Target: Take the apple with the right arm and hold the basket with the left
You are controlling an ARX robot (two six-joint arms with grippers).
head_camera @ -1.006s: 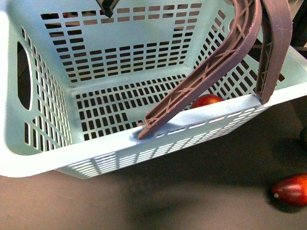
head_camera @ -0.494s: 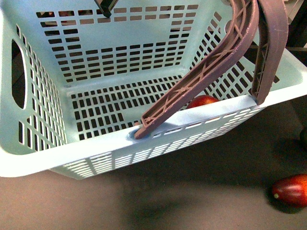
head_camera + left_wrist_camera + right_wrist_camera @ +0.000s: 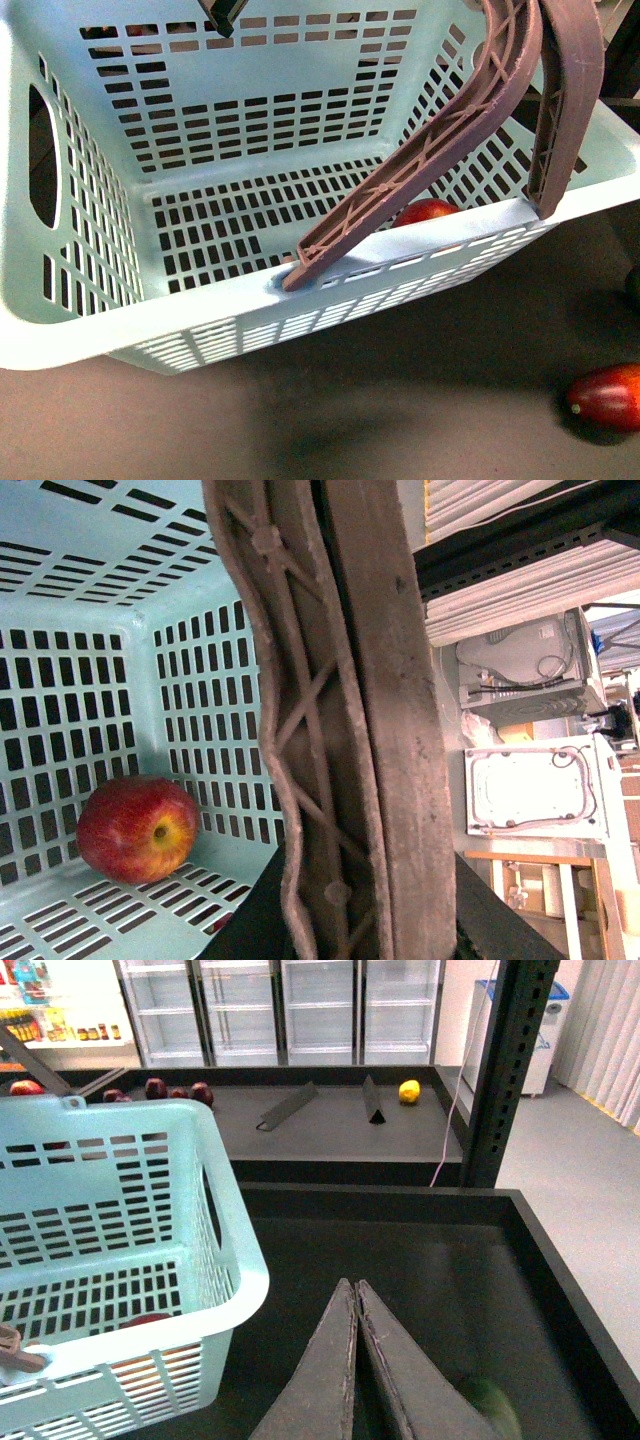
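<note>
One curved brownish-mauve plastic handle stands between the dark fingers of my left gripper. It looks clamped on it, holding the large light turquoise slotted plastic basket tilted over the dark table top. I cannot tell whether the basket is clear of the table. The round, glossy red apple with a yellow patch at its stem lies on the basket floor by the near wall, toward the right corner. My right gripper hangs outside the basket, on its right, jaws pressed together on nothing.

Risks as I read them: the apple sits right beneath the raised handle. A right arm reaching in over the rim could knock the handle or the wall and jolt the basket in the left grip. On a tilted floor a nudged apple may roll away, and its slick skin could slip from a shallow pinch. One darker, elongated red fruit lies on the table well apart from the basket — on the right arm's side, easy to mistake for the target.
</note>
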